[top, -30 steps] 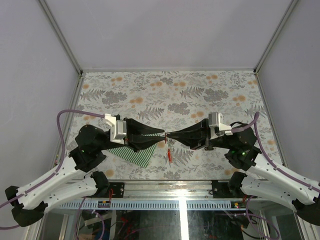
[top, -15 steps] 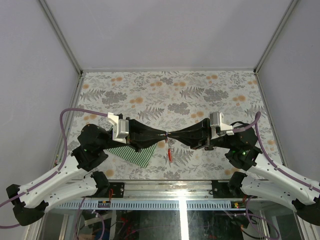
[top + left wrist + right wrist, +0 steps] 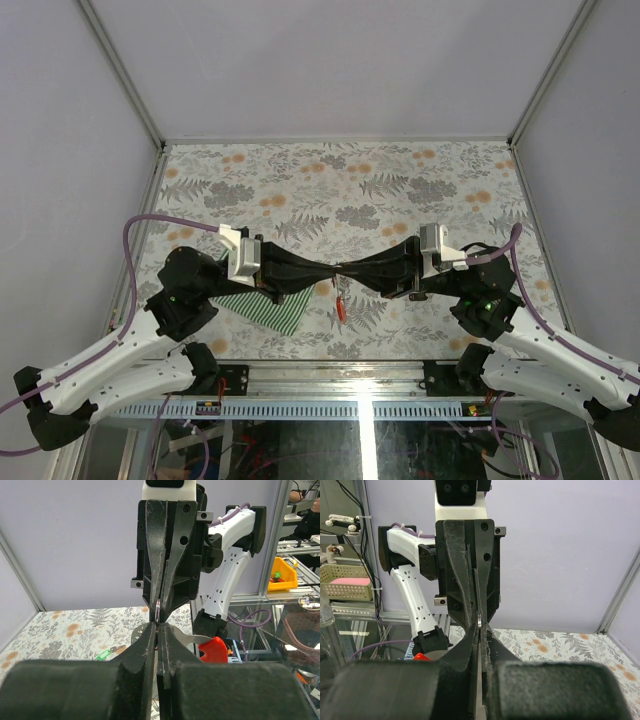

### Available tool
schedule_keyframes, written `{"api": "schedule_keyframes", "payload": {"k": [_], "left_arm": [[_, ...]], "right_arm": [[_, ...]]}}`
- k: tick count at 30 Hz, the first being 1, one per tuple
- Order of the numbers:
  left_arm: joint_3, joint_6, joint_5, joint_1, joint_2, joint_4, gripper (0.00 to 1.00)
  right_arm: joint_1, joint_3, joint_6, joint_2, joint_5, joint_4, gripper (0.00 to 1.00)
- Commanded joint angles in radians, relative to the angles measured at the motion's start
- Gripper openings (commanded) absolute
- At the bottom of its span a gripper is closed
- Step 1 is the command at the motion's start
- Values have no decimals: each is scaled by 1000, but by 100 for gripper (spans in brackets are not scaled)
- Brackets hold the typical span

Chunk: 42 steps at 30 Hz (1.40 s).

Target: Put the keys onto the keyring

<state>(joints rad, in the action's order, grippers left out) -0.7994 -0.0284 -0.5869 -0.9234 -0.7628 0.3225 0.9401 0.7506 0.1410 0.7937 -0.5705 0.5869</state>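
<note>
My two grippers meet tip to tip above the near middle of the table, left gripper (image 3: 333, 270) facing right gripper (image 3: 350, 272). Both are shut on the keyring, a thin grey loop pinched edge-on between the tips (image 3: 158, 611) (image 3: 479, 621). Its red tag (image 3: 342, 309) hangs below them on a flat metal piece (image 3: 200, 639). In the left wrist view the left gripper (image 3: 159, 628) has its pads pressed together, and so does the right gripper (image 3: 480, 628) in its own view. One of the keys, with a green tag (image 3: 103, 654), lies on the table below.
A green-and-white striped cloth (image 3: 262, 307) lies under the left arm near the front edge. The floral table cover (image 3: 340, 190) stretches back to the white walls. Metal frame rails (image 3: 360, 365) border the near edge.
The left gripper closed at the right gripper's tips. The red tag shifted slightly right. The right arm held still.
</note>
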Motion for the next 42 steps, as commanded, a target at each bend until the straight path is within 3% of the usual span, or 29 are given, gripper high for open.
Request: {"api": "schedule_keyframes", "payload": {"k": [1,4,7,16,23,28,42], "left_arm": [[-25,12,-9,-5,-6,33,0],[-31,33,-19,-4,1,7,0],[-56,79,-20,-4,6,-69,0],[-211,281,-10,-5,-36,-473,0],[-384,436,14,-5,-151,-801,0],[-476,498,61,-5,-220,-941,0],[-507,527,68,-12,-249,-993,0]], "right_arm": [[1,58,-4,-5,-29,41,0],[1,62,-13,-10,-31,21,1],[0,77,-36,-22,-31,-31,13],[0,167,-173,-62,0,-361,35],[0,262,-232,-30,85,-613,38],[0,284,-257,1,90,-681,39],[0,307,-267,101,86,-718,40]]}}
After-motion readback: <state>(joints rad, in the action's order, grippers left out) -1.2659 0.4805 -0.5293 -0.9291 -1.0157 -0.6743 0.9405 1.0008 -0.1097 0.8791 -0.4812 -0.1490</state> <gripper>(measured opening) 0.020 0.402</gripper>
